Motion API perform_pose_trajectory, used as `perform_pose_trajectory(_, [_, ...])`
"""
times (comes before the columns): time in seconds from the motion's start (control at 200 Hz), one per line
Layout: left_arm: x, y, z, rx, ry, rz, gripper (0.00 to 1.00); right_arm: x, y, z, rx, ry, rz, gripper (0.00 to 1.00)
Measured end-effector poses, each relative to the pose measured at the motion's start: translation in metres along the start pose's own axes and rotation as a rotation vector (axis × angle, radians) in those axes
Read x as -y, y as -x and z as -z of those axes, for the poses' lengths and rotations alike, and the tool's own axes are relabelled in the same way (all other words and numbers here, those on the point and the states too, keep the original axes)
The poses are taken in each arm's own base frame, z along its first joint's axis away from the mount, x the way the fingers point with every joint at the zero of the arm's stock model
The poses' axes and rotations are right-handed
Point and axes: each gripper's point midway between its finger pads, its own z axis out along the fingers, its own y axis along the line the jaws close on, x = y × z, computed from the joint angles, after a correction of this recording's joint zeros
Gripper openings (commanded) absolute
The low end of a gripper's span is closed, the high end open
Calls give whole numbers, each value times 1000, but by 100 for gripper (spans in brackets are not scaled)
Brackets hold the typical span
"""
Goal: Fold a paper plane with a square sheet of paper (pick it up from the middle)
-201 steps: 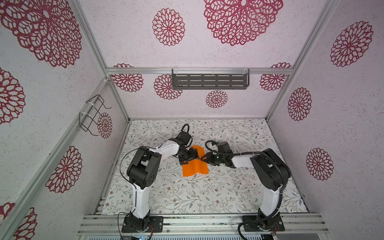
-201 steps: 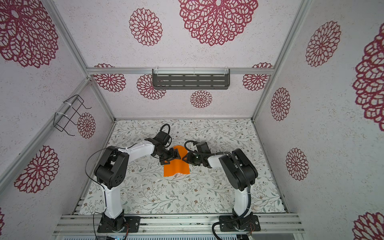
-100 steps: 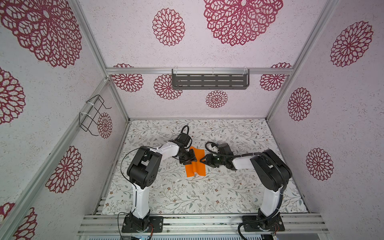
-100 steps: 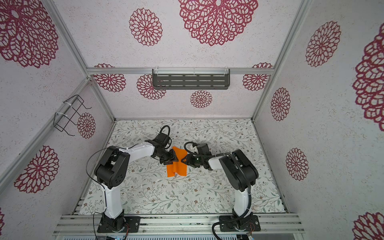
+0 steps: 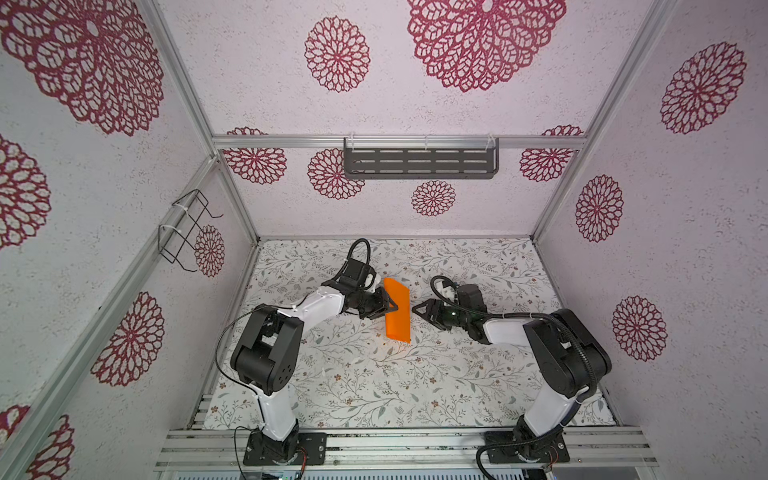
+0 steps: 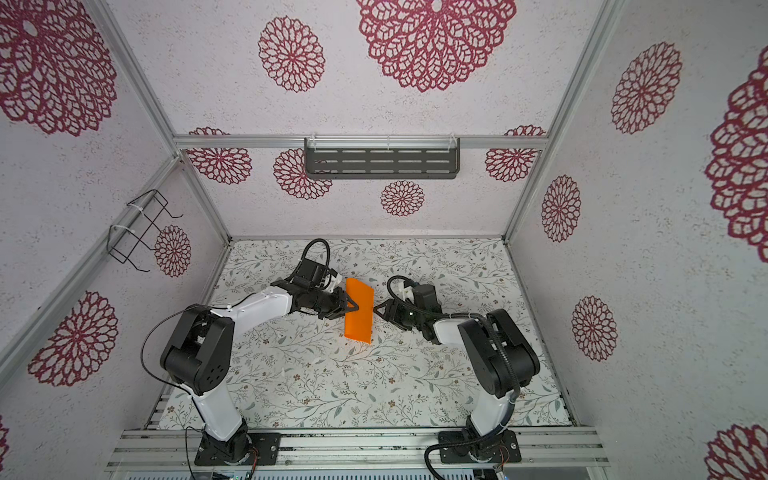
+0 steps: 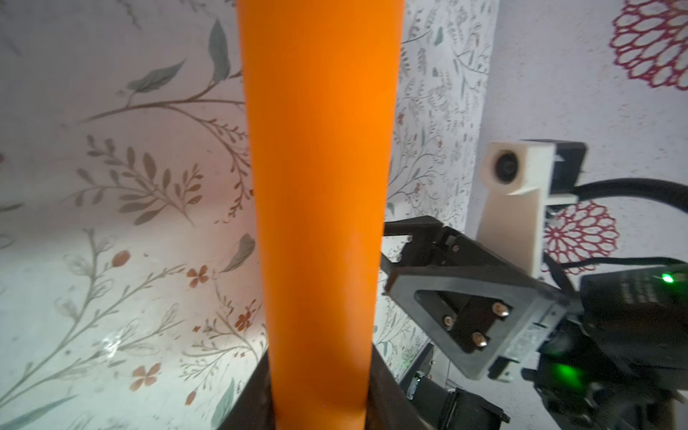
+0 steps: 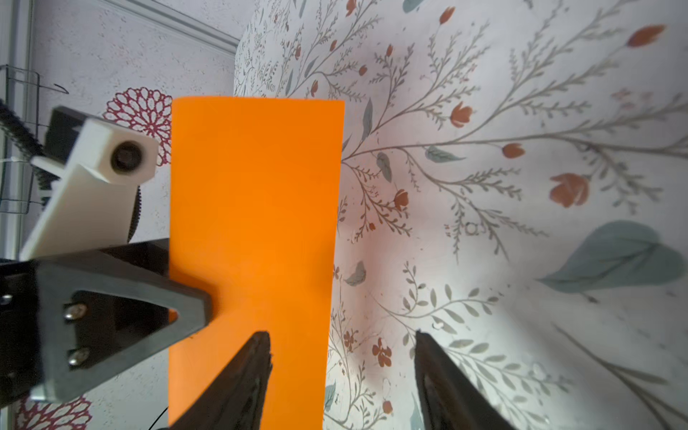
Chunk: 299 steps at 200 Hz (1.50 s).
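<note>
The square sheet of paper is bright orange and bent over into a narrow upright band above the middle of the floral table. My left gripper is shut on the band's left side, and in the left wrist view the paper rises from between the left gripper jaws. My right gripper stands open just right of the band. In the right wrist view the right gripper has one finger in front of the paper, with nothing between its fingers. The paper plane is not yet folded.
A floral table cover spreads under both arms. A dark slotted shelf hangs on the back wall and a wire rack on the left wall. Aluminium rails run along the front edge.
The left gripper has closed on the paper. The right gripper has opened and drawn back to the right. The paper has gone from a wide sheet to a narrow band.
</note>
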Motion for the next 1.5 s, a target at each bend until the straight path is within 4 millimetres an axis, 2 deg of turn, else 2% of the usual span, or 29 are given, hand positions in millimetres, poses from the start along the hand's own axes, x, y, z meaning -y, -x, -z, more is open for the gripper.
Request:
perform_pose_trajectory(0.175, [4, -2, -2, -9, -42, 9, 35, -13, 1, -5, -10, 91, -24, 68])
perform_pose_trajectory(0.39, [8, 1, -4, -9, -70, 14, 35, -9, -5, -13, -40, 140, -83, 65])
perform_pose_trajectory(0.63, [6, -1, -7, -16, -68, 24, 35, -20, -5, -12, -46, 197, -93, 45])
perform_pose_trajectory(0.74, [1, -2, -9, -23, -60, 34, 35, -22, -4, -11, -43, 207, -93, 39])
perform_pose_trajectory(0.941, [-12, -6, -13, -34, -39, 57, 36, -16, -6, -10, -40, 192, -104, 28])
perform_pose_trajectory(1.151, [-22, -9, -19, -47, -20, 76, 38, -11, -9, -9, -37, 179, -113, 6])
perform_pose_trajectory(1.271, [-26, -9, -22, -51, -12, 82, 43, -10, -8, -9, -32, 174, -109, 1])
perform_pose_trajectory(1.496, [-35, -8, -23, -35, 31, 88, 68, -5, -11, -12, -44, 144, -108, 0])
